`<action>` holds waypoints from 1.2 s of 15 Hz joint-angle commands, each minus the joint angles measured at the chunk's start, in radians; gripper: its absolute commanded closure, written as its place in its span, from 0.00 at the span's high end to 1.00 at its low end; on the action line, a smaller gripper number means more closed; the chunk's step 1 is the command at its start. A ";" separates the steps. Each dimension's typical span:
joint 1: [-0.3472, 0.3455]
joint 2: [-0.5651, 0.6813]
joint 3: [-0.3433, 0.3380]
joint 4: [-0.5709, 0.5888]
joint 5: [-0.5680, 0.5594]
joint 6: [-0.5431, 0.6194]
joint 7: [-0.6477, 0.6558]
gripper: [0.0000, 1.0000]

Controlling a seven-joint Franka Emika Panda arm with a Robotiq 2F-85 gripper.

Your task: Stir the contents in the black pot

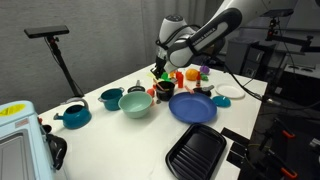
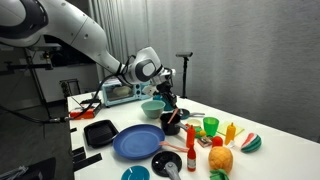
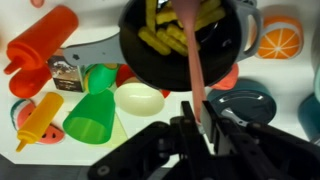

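In the wrist view the black pot point(image 3: 140, 62) fills the top middle, with yellow strips point(image 3: 160, 38) inside. A pink spoon point(image 3: 193, 60) runs from the pot's contents down between my fingers. My gripper point(image 3: 200, 122) is shut on the spoon's handle, right above the pot. In both exterior views the gripper point(image 1: 163, 68) point(image 2: 167, 100) hangs over the pot point(image 1: 165, 89) point(image 2: 172, 123) in the middle of the white table, pointing down.
A blue plate point(image 1: 192, 107) point(image 2: 137, 142) and a black ridged grill pan point(image 1: 196, 150) point(image 2: 100, 132) lie near the pot. A teal pot, a teal kettle and a green bowl point(image 1: 135, 103) stand nearby. Toy food, a green cup point(image 3: 90, 115) and an orange bottle point(image 3: 40, 40) crowd the pot's other side.
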 commanded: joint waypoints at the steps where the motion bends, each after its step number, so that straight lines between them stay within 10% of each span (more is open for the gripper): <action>1: 0.008 -0.025 0.022 -0.005 -0.016 -0.006 -0.055 0.14; 2: 0.030 -0.021 -0.005 0.002 -0.046 -0.007 -0.039 0.40; 4: 0.041 -0.016 -0.022 0.008 -0.076 -0.017 -0.034 0.40; 12: 0.002 0.024 0.011 0.049 -0.070 -0.037 -0.086 0.98; 18: 0.023 0.102 -0.036 0.139 -0.096 -0.101 -0.047 1.00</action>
